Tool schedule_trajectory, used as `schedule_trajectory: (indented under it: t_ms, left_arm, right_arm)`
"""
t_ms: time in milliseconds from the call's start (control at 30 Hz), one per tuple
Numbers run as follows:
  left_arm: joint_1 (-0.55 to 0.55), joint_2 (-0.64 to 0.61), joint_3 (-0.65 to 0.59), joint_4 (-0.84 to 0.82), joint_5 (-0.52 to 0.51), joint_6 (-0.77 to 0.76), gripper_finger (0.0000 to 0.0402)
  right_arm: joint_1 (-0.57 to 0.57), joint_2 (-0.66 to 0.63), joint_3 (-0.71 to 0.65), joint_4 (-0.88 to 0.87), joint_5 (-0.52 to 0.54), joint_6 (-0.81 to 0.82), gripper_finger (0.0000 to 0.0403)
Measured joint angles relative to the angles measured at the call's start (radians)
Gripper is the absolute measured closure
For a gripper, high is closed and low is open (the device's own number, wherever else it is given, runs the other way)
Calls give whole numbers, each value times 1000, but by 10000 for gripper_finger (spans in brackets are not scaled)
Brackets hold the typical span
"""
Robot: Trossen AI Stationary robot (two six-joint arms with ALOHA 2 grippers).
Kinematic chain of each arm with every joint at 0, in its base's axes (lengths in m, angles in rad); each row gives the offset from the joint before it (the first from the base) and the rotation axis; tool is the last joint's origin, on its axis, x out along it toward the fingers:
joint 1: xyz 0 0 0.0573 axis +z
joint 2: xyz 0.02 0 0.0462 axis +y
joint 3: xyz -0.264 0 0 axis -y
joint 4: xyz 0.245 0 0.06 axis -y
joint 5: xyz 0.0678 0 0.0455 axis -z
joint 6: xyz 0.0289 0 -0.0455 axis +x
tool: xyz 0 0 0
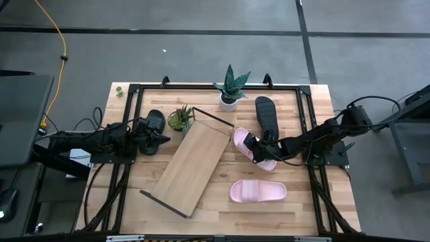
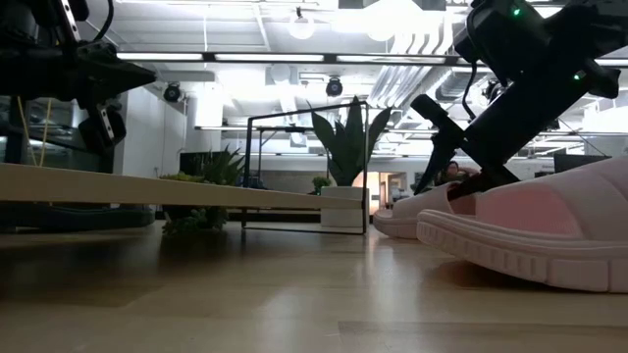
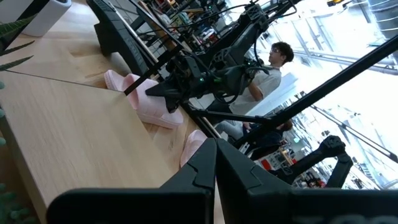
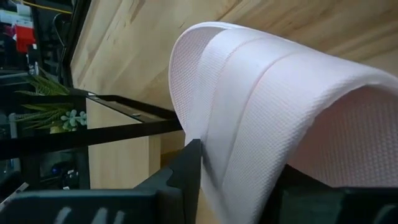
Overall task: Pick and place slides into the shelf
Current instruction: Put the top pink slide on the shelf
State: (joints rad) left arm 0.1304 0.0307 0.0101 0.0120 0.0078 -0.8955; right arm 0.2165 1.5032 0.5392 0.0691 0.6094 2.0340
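Pink ribbed strap point(image 4: 273, 93) filled my right wrist view, arching between my two dark fingers point(image 4: 180, 180); my right gripper point(image 1: 259, 146) sat narrowed around the strap of the pink slide point(image 1: 250, 144) at right of centre in the high view. From these views I could not be sure the fingers had bitten firmly yet.

That slide lay just beside the upper right corner of the shelf point(image 1: 191, 165), a long light-wood board lying diagonally across the middle of the frame. A second pink slide point(image 1: 259, 191) rested lower right, apart from the first. One black slide point(image 1: 266, 114) lay just above my right gripper, near a white potted plant point(image 1: 230, 91). The other black slide point(image 1: 153, 121) sat at upper left, just above my left gripper point(image 1: 160, 140), which was fully closed and held nothing I could see. A small green plant point(image 1: 181, 119) stood between that slide and the shelf.

I judged the main risk to be a shallow hold: the soft strap could fold and slip out on lifting. Swinging toward the shelf, the hanging sole could also catch the shelf's dark end frame point(image 1: 216, 121) and shove the board.
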Motion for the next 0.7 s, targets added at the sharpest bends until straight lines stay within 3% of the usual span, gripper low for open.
schedule_trajectory:
  t_ms: [233, 500, 700]
  left_arm:
    - [0, 0, 0, 0, 0, 0, 401]
    - [0, 0, 0, 0, 1, 0, 401]
    - [0, 0, 0, 0, 1, 0, 401]
  right_arm:
    - [0, -5, 0, -1, -1, -1, 355]
    - [3, -88, 0, -16, -29, -121, 396]
    - [26, -173, 0, -49, -53, -155, 398]
